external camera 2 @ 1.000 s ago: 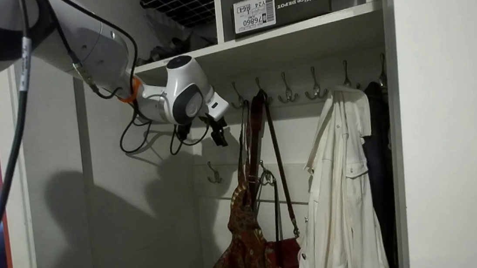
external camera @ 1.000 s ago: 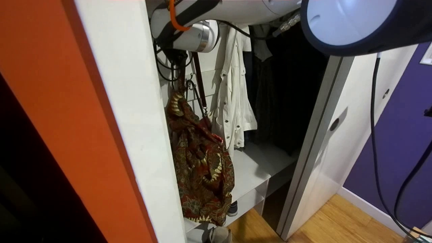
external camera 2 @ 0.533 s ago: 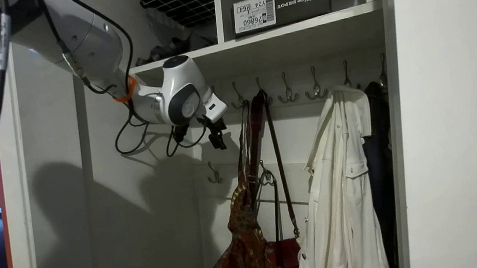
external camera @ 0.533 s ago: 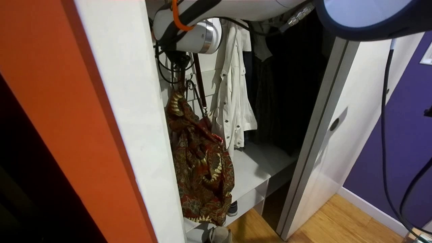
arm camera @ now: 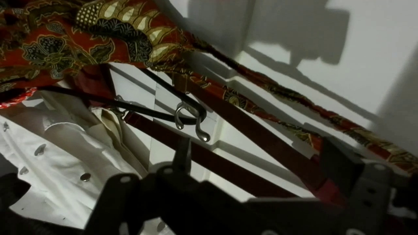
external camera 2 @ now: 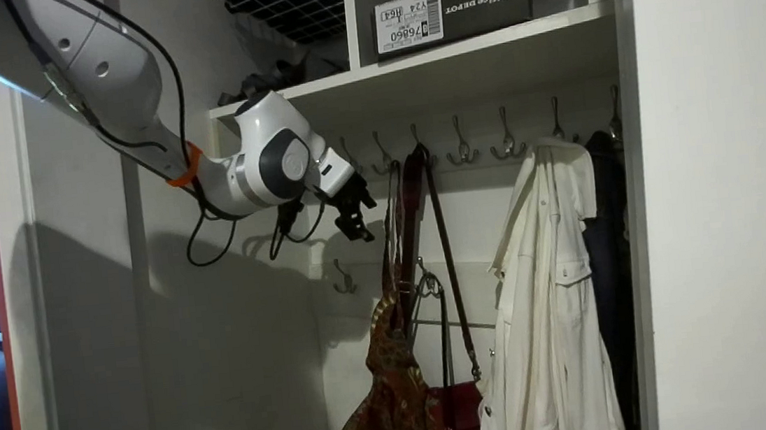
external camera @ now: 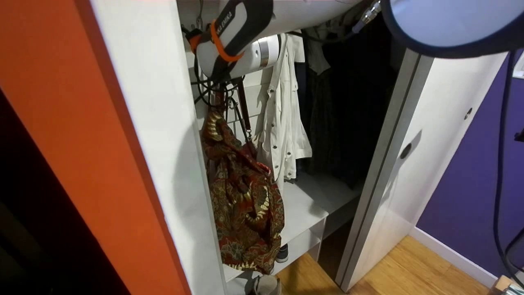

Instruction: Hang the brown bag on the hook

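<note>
The pincer point(arm camera: 261, 159) gapes wide, gripping nothing! Below it hangs the brown bag point(external camera 2: 393, 389), probably light, soft and floppy; the slim straps point(arm camera: 333, 119) just beyond the pincer look the surest hold.

Gripper point(arm camera: 261, 160) obs. w/ fingers point(arm camera: 341, 164) spread wide, tilted down. Wrist point(external camera 2: 279, 162) above & behind fingers; arm point(external camera 2: 120, 79) higher, further bk.

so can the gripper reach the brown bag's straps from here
Probably yes, though depth is unclear: the open gripper appears beside the straps of the brown bag, nothing visibly between them in an exterior view. But a dark red strap shows between the jaws in the wrist view and might snag.
</note>
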